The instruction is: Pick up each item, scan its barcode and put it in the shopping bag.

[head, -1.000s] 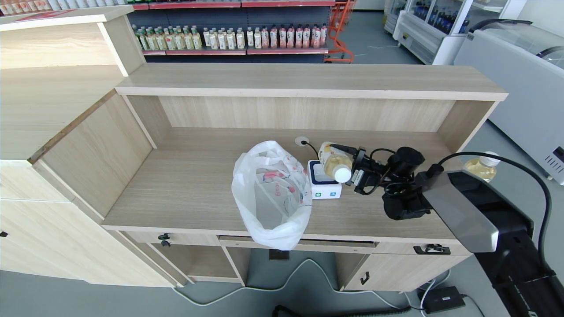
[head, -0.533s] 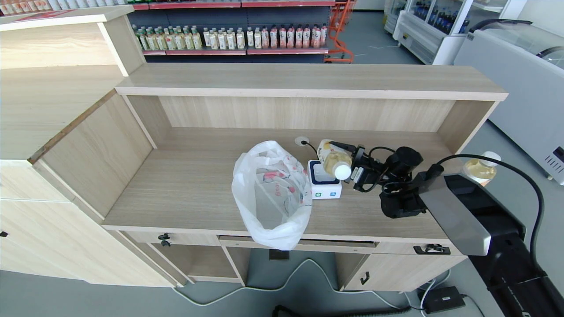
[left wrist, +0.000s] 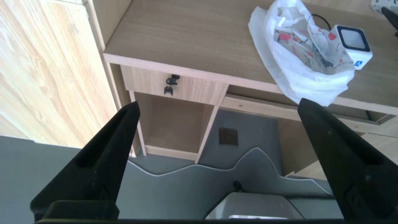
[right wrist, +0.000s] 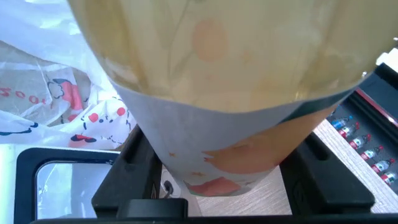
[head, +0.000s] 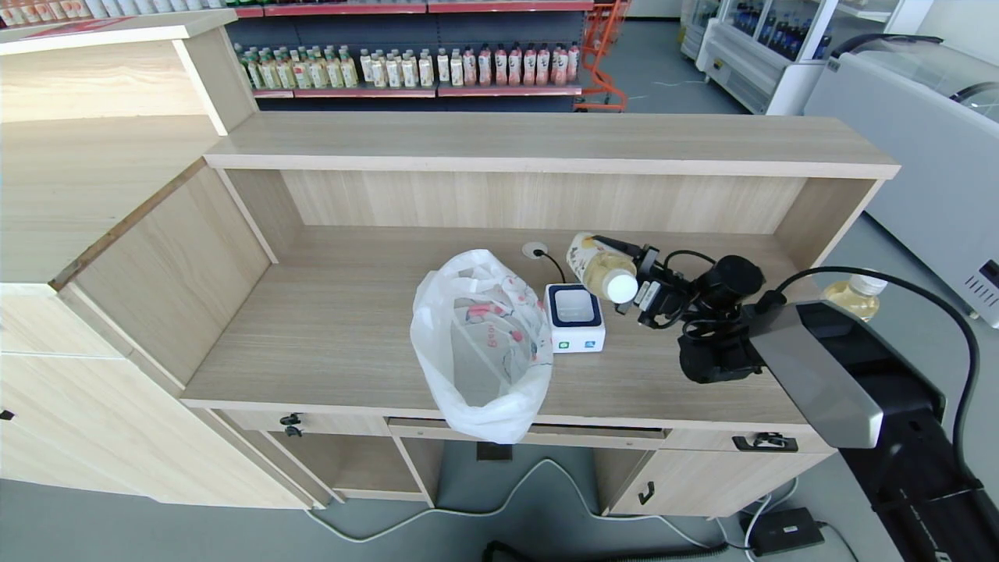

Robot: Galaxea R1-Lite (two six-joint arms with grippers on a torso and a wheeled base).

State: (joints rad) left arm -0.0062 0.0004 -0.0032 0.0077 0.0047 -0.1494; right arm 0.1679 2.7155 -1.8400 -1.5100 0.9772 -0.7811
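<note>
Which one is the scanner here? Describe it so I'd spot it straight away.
On the wooden counter, look just right of the white bag. The scanner is the small white box there. Unlike the round bottle held nearby, it is square, with a dark-rimmed window on top and a black cable behind.

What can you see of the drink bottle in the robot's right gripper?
The drink bottle is clear plastic, filled with pale yellow liquid, with a white cap and a label with orange print round its body. It is tilted nearly onto its side, cap toward the robot, off the counter. The right gripper is shut on its body, and nothing else touches it. It hangs by the far right corner of the white scanner.
</note>
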